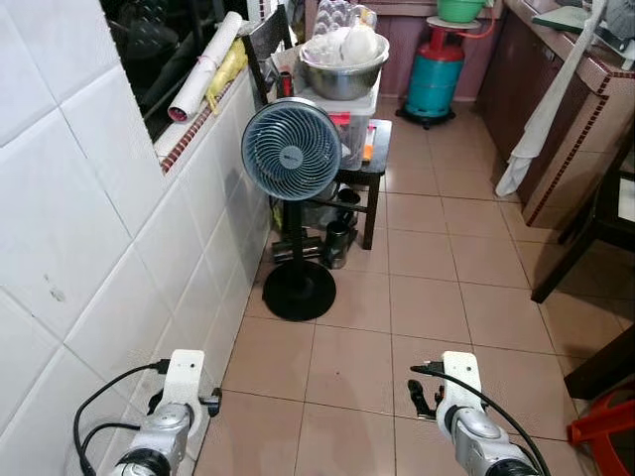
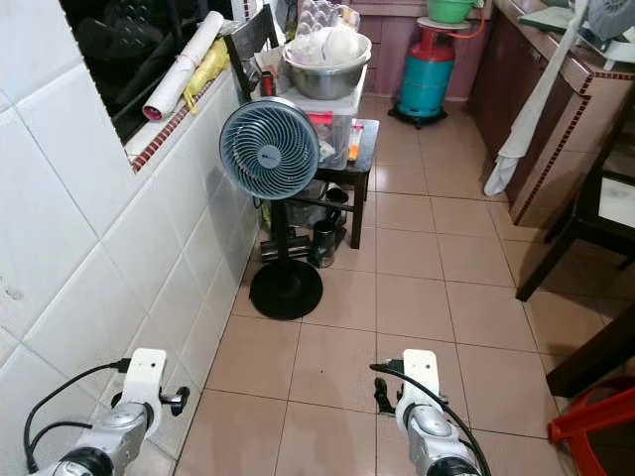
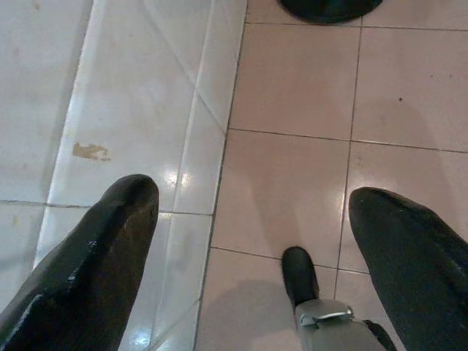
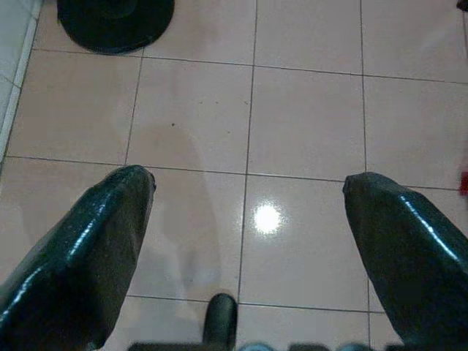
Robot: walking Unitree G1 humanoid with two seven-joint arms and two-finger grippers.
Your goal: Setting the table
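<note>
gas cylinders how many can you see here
1. A teal gas cylinder stands on the tiled floor at the far end of the room, beyond the pedestal fan. Others may be hidden behind furniture.

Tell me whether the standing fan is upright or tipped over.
Upright: the standing fan sits atop its vertical pole, with its round black base flat on the tiled floor.

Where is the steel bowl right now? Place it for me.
The steel bowl sits ahead and slightly left in the head views, atop a white container on the dark stool, just behind the standing fan by the tiled wall.
</note>
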